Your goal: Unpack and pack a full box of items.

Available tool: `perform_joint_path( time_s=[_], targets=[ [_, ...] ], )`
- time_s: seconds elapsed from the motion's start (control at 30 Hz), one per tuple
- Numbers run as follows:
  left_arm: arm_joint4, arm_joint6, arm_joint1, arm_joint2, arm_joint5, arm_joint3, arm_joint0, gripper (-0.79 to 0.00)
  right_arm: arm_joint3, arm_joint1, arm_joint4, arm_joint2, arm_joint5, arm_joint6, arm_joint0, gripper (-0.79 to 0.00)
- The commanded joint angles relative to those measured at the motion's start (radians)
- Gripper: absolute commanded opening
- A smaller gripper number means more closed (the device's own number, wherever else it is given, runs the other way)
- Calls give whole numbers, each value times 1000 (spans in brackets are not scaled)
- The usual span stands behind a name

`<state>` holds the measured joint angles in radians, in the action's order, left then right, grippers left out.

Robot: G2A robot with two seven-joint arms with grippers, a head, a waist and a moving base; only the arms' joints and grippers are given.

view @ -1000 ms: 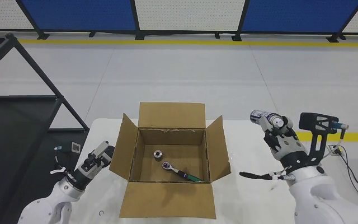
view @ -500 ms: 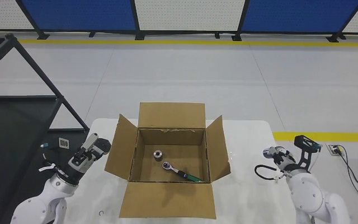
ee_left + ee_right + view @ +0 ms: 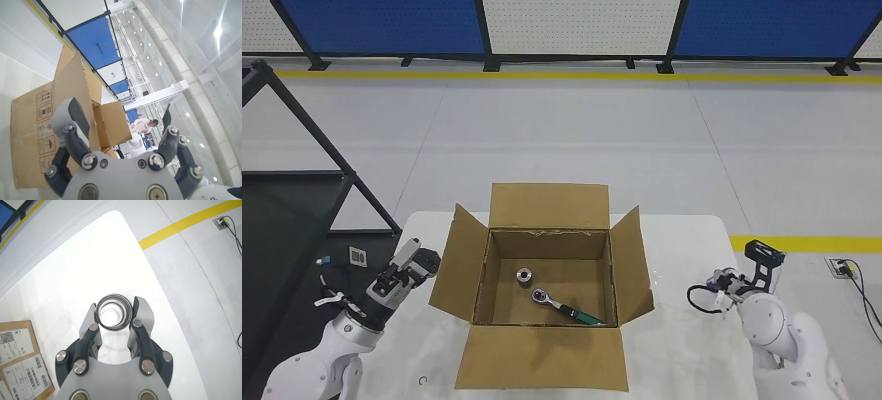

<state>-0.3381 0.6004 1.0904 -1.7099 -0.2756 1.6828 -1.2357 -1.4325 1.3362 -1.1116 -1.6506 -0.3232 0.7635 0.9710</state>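
A metal can (image 3: 123, 311) was held in the right claw (image 3: 115, 306), whose fingers (image 3: 143, 311) were closed against opposite sides of the round wall just under the shiny rim. The can was kept upright over the white surface (image 3: 75, 266), to the right of the open cardboard box (image 3: 547, 205) and apart from it. Whether its base had been set down could not be told. The can was judged to be stiff but thin-walled and smooth, so that it might slide or twist between the pads. A hold straight across its width, with moderate pressure that would not dent it, was thought best. Its weight could not be judged, since its contents were hidden. The left claw (image 3: 121, 109) was spread wide with nothing in it and was held just outside the box's left flap. On the floor of the box a ratchet wrench (image 3: 564, 306) and a small socket (image 3: 525, 273) were left lying near each other. Both were taken to be solid steel, rigid, and heavy for their size. The wrench was judged best gripped across its slim handle, close to the head, so that it would not tip. The socket, being round and likely to roll, was judged best pinched from above across its sides. The flaps were expected to bend if they were pushed.
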Motion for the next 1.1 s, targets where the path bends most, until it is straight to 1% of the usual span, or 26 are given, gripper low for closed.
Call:
perform_joint_path(
  time_s=[0.0,0.03,0.07,0.1,0.13,0.17,0.3,0.33,0.4,0.43,0.47,0.6,0.73,0.83,0.93,1.0,1.07],
  targets=[
    [0,-2,0,1,-1,-1,0,0,6,-1,-5,5,0,8,-6,-785],
    [0,-2,0,1,-1,-2,0,0,9,-2,-6,7,-1,10,-8,-693],
    [0,-2,-1,2,-2,-3,1,0,11,-2,-8,9,-3,13,-10,-579],
    [-2,-3,-1,2,-1,-5,1,0,12,-3,-10,11,-5,15,-11,-514],
    [-2,-3,-1,2,-1,-6,2,0,14,-3,-12,12,-7,19,-13,-483],
    [-3,-3,-1,2,-2,-7,2,0,14,-4,-13,14,-9,21,-14,-431],
    [-7,-1,-2,1,-7,-14,4,0,8,-6,-15,18,-16,29,-12,-379],
    [-8,0,-2,2,-7,-16,3,0,1,-6,-11,17,-17,28,-10,-296],
    [-9,0,-3,2,-8,-17,3,0,-18,-7,-3,14,-19,29,-3,-169],
    [-11,1,-3,1,-10,-18,2,0,-33,-8,3,12,-20,27,1,-37],
    [-12,2,-3,1,-12,-18,2,0,-46,-8,11,10,-18,27,7,0],
    [-19,6,-4,-5,-18,-23,-1,0,-140,-8,29,8,-26,0,29,0],
    [-30,9,-6,-15,-24,-31,-5,0,-342,-2,77,45,-7,-40,79,0],
    [-38,8,-7,-24,-31,-38,-12,0,-531,3,67,121,12,-58,110,0],
    [-44,9,-8,-37,-41,-46,-24,0,-671,8,49,221,37,-60,115,0],
    [-50,8,-9,-48,-47,-54,-37,0,-730,11,34,301,69,-47,101,0],
    [-61,5,-10,-61,-54,-61,-52,0,-750,16,40,384,94,-15,74,0]
  ],
)
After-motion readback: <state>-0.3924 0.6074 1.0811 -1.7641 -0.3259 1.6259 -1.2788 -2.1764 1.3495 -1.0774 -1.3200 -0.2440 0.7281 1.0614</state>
